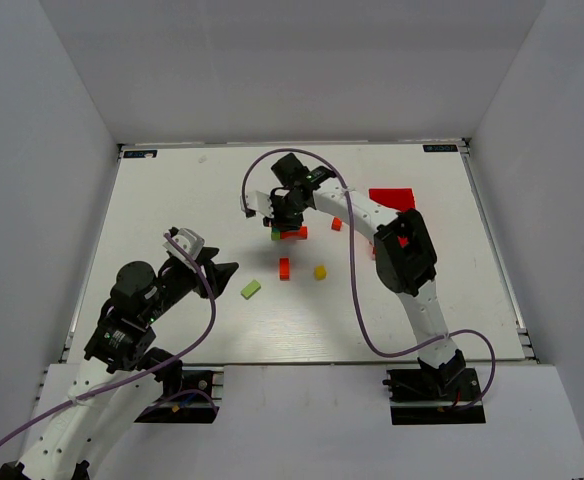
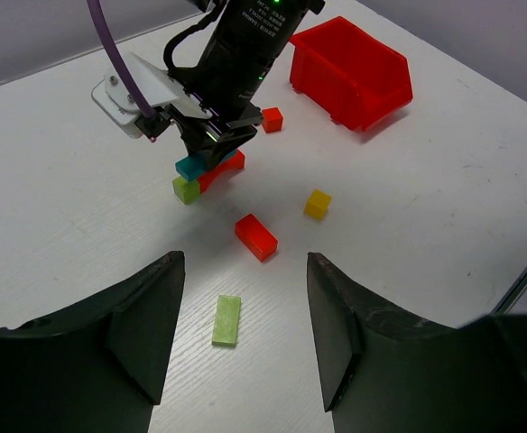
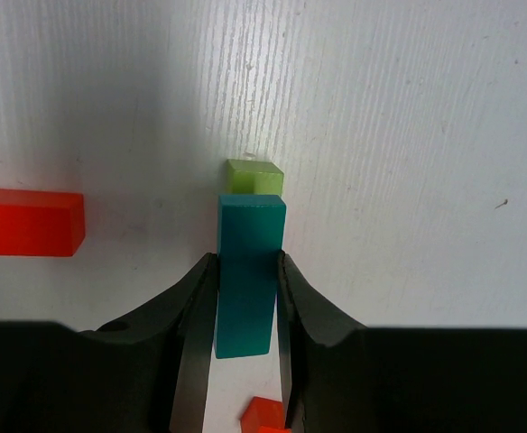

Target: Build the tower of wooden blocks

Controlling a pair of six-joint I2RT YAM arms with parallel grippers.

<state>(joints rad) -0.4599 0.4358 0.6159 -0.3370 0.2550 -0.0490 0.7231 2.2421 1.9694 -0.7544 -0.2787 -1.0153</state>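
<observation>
Right gripper clamped on the teal bar, jaws pressing its two long sides; the bar hung near the middle of the table, over the wood block tower, which was so far just a lime cube with a red bar right beside it; the teal bar's far end sat above the lime cube, though I could not tell whether it touched. Left gripper hovered on its own side, jaws spread wide, gripping nothing; the lime bar lay flat on the table below it. Loose pieces nearer the arms: a red block and a yellow cube, apart from each other; an orange cube sat beyond the tower, toward the red bin.
</observation>
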